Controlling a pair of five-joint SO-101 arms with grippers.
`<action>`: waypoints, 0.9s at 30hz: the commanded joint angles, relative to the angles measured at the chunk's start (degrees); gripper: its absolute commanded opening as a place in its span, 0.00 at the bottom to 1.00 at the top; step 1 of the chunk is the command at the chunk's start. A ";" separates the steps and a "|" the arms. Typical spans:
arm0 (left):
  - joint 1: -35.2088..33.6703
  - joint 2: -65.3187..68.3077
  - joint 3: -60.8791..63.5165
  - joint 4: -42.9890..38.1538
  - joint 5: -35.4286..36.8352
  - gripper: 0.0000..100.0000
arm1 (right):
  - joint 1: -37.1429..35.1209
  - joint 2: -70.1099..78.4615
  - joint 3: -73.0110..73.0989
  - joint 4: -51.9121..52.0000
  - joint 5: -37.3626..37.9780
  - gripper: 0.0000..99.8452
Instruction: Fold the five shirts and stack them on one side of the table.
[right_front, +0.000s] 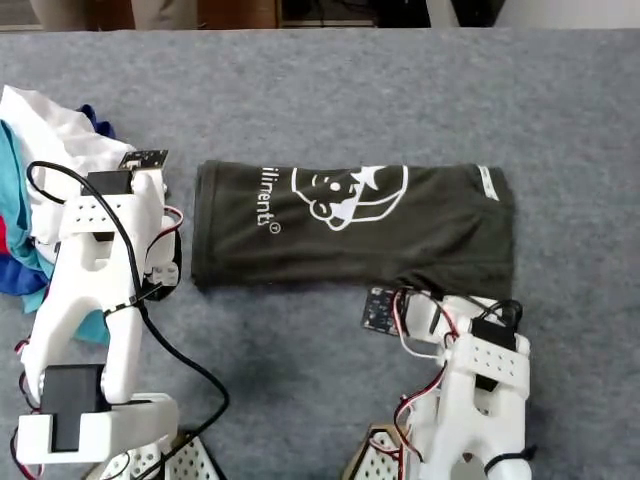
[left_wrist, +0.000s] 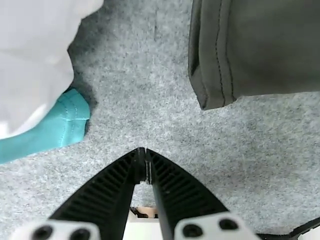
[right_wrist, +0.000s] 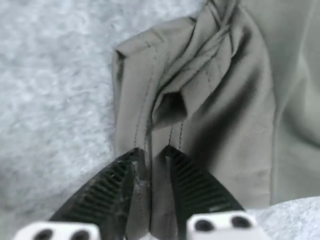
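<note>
your right jaws are part open around the edge of the dark shirt (right_wrist: 225, 100); your left jaws are closed, empty, over the table (left_wrist: 150, 90) beside it.

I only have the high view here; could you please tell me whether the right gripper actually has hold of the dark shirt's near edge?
Observer: Not yet. The right wrist view shows the right gripper part open around a stitched edge of the dark shirt, with cloth loose between its jaws.
Operator: Thank you. Is the left gripper holding anything?
Observer: No. The left gripper is shut on nothing, over the bare grey table.
Operator: Is it touching any cloth?
Observer: No. It sits between the teal shirt and the dark shirt's corner, apart from both.
</note>
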 joint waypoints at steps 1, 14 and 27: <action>-0.53 -0.22 -0.26 0.00 -0.18 0.02 | -0.57 0.48 0.31 -1.41 -1.41 0.09; -0.53 -0.22 -0.26 0.35 -0.18 0.02 | -0.40 0.48 0.48 -2.99 -4.31 0.02; -0.53 -0.22 -0.26 0.35 -0.18 0.02 | -0.22 0.13 -2.59 -1.05 -6.15 0.02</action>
